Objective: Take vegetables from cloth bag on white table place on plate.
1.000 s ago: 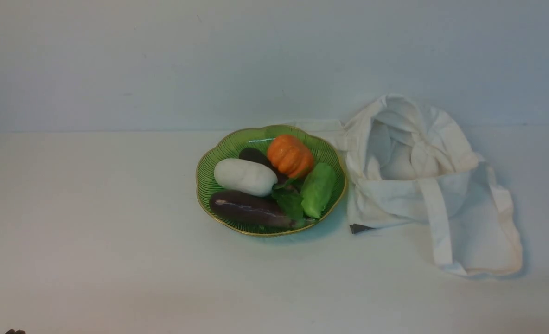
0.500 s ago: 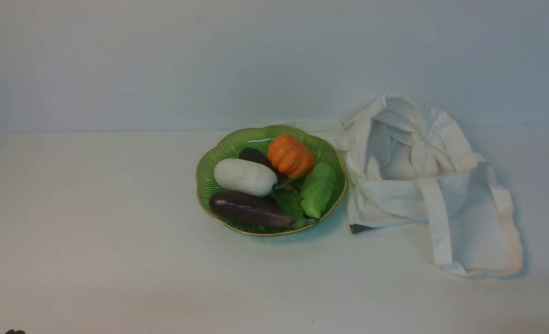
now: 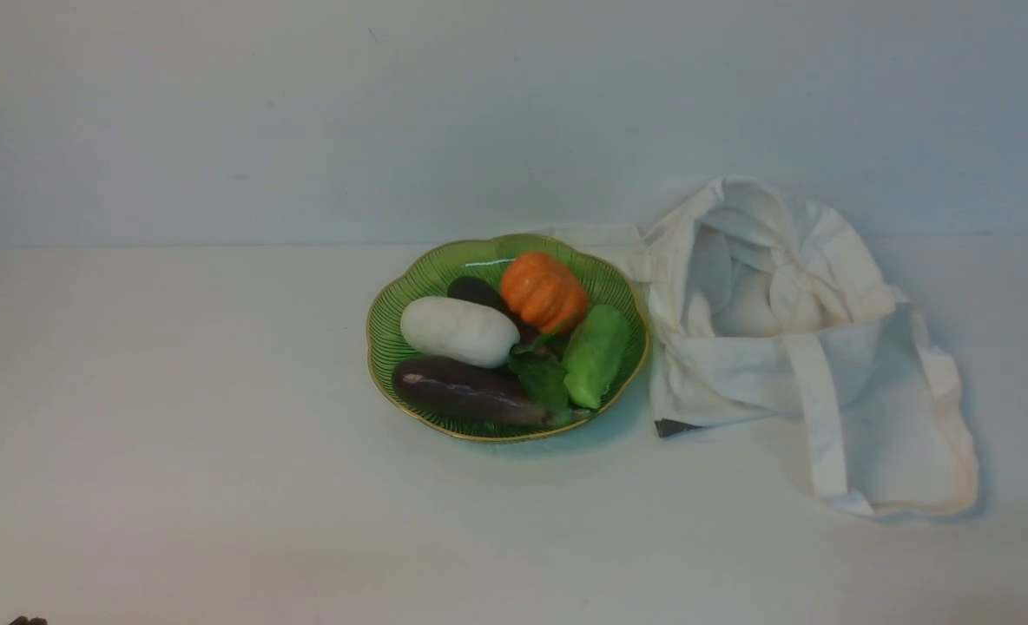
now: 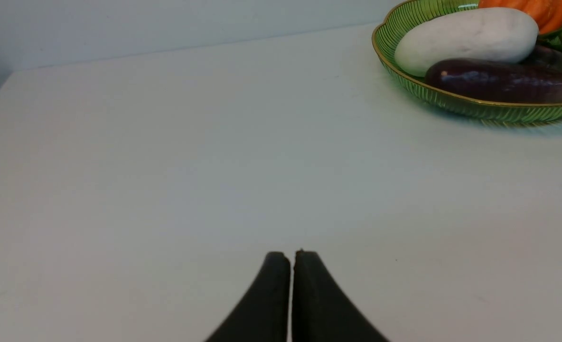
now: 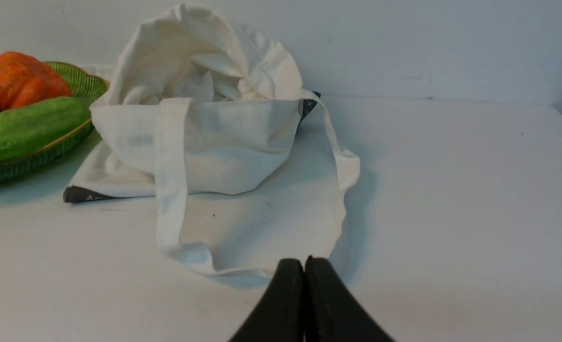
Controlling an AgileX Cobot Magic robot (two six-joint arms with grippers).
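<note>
The green plate with a gold rim sits mid-table on the white table. On it lie the white radish, a dark purple eggplant, an orange pumpkin and a green cucumber. The off-white cloth bag lies crumpled to the right of the plate, its mouth open towards me. In the left wrist view my left gripper is shut and empty over bare table, well short of the plate. My right gripper is shut and empty just before the bag's strap.
A pale wall rises behind the table's far edge. A dark label pokes out under the bag's front corner. Bare tabletop stretches left of the plate and along the front.
</note>
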